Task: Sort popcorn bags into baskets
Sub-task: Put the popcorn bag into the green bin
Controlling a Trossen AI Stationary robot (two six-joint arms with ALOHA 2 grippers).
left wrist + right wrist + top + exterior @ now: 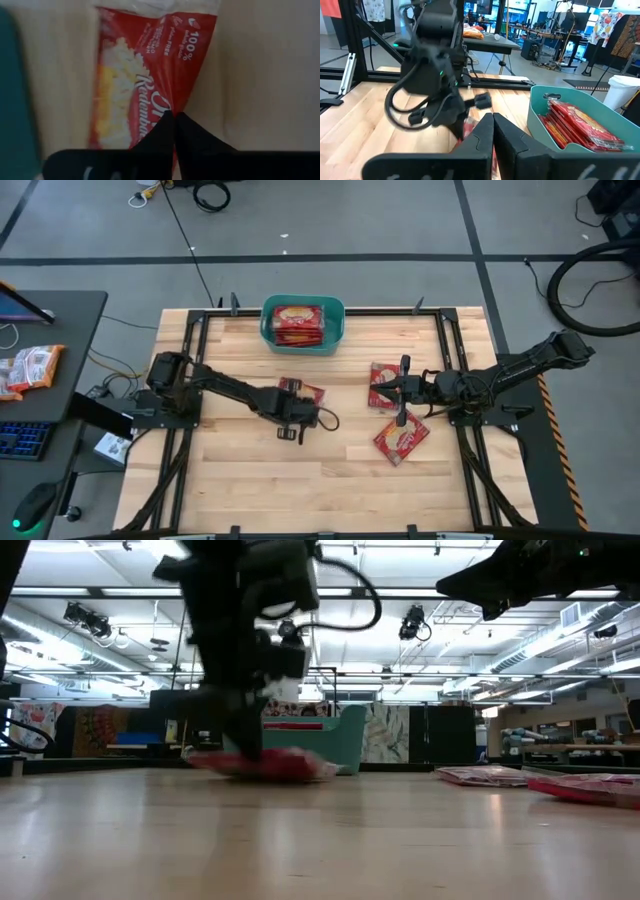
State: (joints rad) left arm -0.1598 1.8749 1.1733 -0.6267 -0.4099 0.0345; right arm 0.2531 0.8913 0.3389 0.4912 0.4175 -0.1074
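A red popcorn bag [303,391] hangs just above the table's middle, and my left gripper [293,408] carries it, shut on it. The low view shows this bag [270,766] under the gripper [247,748]. Two more popcorn bags lie flat on the right half, one [384,383] and another [402,438]. My right gripper [402,391] hovers over them, shut and raised clear of the table. The teal basket [338,308] sits at the far edge with several bags [298,323] in it. In the right wrist view it shows as basket [540,115]. My left gripper pinches the popcorn bag between its two shut fingers [162,131] at one edge [172,102], coming from above and pointing down. The wrapper puckers in toward the pinch. In the low view the bag is held just above the table.
Black frame rails [452,350] run along the table's sides and far edge. A dark side desk to the left carries an orange-and-white packet [30,368] and a keyboard [20,440]. Bare wood [300,480] fills the near half of the table.
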